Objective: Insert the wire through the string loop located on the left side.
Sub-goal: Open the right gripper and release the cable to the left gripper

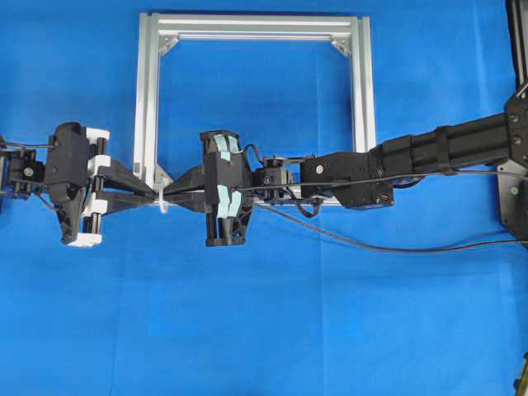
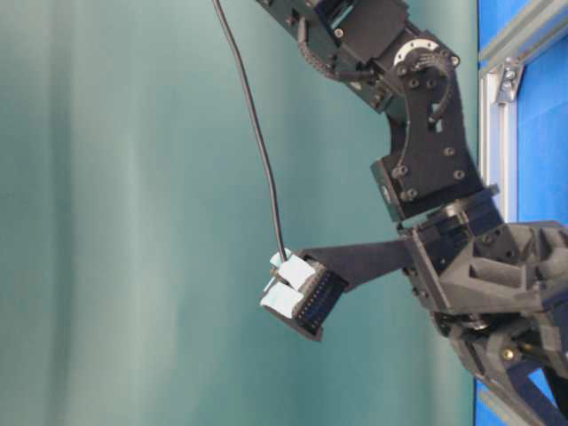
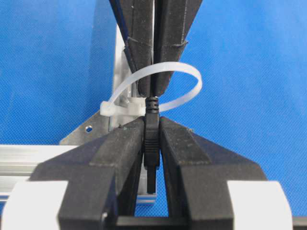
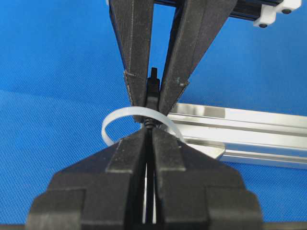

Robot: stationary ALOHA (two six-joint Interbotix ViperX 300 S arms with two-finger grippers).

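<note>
From overhead, the left gripper [image 1: 150,196] and the right gripper [image 1: 175,195] meet tip to tip at the lower left corner of the silver aluminium frame [image 1: 147,99], which lies on the blue cloth-covered table [image 1: 264,330]. The small whitish string loop [image 1: 162,204] sits right at that meeting point. The thin black wire [image 1: 355,239] trails away to the right across the cloth.

The table-level view shows one gripper's taped wrist camera with its cable [image 2: 257,133] rising from it; the loop is hidden here.

In the left wrist view, the left gripper [image 3: 151,139] is pinching the wire's black plug [image 3: 151,129], just on the near side of the loop [image 3: 158,86], with the right gripper's pressed-together fingers [image 3: 168,43] beyond it.

In the right wrist view, the right gripper [image 4: 149,136] is pressed together on the wire just before the loop [image 4: 134,117]; the plug [image 4: 152,86] passes through the loop into the left gripper's fingers [image 4: 136,48].
</note>
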